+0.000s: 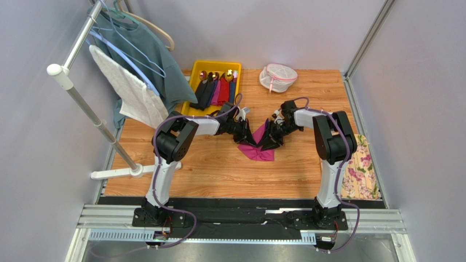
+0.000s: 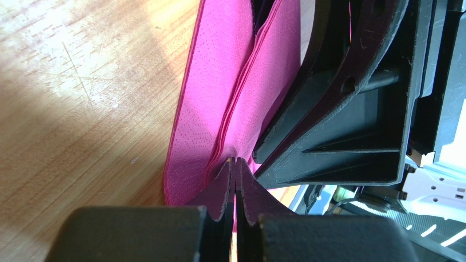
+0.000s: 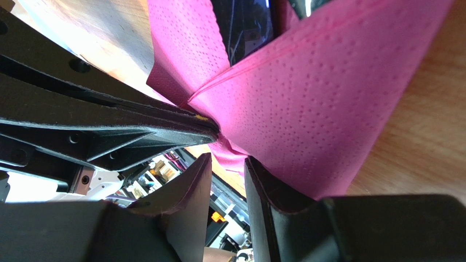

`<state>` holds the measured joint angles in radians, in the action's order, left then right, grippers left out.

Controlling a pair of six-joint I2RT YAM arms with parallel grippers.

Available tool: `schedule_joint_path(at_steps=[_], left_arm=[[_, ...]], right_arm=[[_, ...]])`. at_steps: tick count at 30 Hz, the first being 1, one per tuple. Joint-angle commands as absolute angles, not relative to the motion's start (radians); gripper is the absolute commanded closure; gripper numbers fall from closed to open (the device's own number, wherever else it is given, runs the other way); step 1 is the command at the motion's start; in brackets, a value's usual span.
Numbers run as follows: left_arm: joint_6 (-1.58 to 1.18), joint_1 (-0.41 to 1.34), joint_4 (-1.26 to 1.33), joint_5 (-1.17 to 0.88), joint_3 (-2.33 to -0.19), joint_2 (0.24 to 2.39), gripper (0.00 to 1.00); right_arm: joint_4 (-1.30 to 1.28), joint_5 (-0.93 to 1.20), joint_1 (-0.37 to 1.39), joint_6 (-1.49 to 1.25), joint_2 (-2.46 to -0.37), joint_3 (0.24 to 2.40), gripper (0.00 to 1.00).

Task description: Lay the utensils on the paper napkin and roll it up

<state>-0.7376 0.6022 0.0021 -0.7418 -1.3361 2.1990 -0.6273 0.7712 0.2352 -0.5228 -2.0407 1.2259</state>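
Note:
The magenta paper napkin is bunched up on the wooden table between my two grippers. My left gripper is shut, its tips pinching the point where the napkin's folds meet. My right gripper faces it from the other side. Its jaws stand open with a clear gap, and a tail of the napkin lies at their tips. A dark glossy utensil shows inside the upper fold. In the top view the utensils in the yellow tray are visible.
A yellow tray with sleeved cutlery stands at the back. A white mesh pouch lies to its right. A floral cloth lies at the table's right edge. A clothes rack with hanging garments occupies the left side.

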Motion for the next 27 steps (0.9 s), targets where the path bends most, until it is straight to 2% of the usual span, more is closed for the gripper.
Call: schedule_joint_path(at_steps=[1, 6, 9, 10, 13, 27], left_arm=[[-0.681, 0.595, -0.136, -0.615, -1.308, 2.214, 1.0], [-0.675, 0.591, -0.147, -0.617, -1.307, 2.207, 1.0], [-0.678, 0.592, -0.13, -0.621, -1.301, 2.204, 1.0], [-0.677, 0.594, -0.129, -0.623, -1.299, 2.203, 1.0], [-0.672, 0.592, -0.129, -0.63, -1.302, 2.204, 1.0], [-0.65, 0.594, -0.136, -0.64, -1.315, 2.203, 1.0]], right_arm=[[-0.606, 0.758, 0.242, -0.502, -1.984, 1.27, 0.65], [-0.603, 0.769, 0.23, -0.515, -1.886, 1.293, 0.7], [-0.58, 0.716, 0.207, -0.523, -1.859, 1.316, 0.8], [-0.577, 0.706, 0.203, -0.517, -1.856, 1.322, 0.88], [-0.584, 0.667, 0.201, -0.503, -1.867, 1.327, 1.0], [-0.515, 0.592, 0.219, -0.485, -1.973, 1.302, 1.0]])
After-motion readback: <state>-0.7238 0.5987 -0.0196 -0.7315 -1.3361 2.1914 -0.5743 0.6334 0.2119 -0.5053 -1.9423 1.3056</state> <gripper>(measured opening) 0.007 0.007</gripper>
